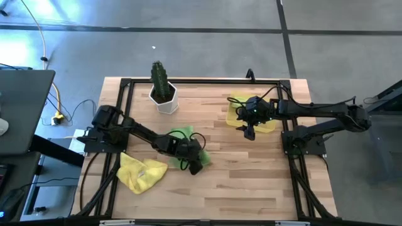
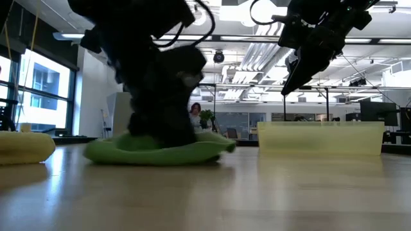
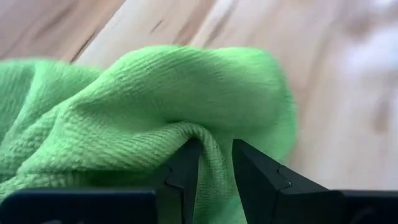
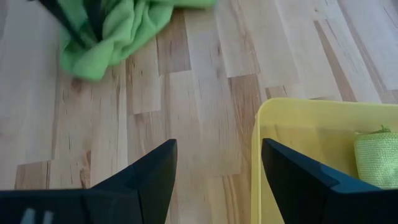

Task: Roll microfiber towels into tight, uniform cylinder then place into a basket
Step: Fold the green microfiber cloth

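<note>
Two hands are at work on the worktop. Left hand [image 3: 214, 171] is clamped on a fold of the lime green towel [image 1: 182, 139], well apart from the basket [image 1: 233, 116]. Right hand [image 4: 217, 180] hovers with fingers apart over the basket's edge; a rolled green towel [image 4: 377, 158] lies inside. Beyond the lime green towel from the basket sits the yellow towel [image 1: 141, 172].

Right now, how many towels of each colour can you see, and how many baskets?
Green towels: 2, one pinched in the left jaws on the table, one inside the basket.
Yellow towels: 1, near the table's front left.
Baskets: 1.
Total: 4 things.
</note>
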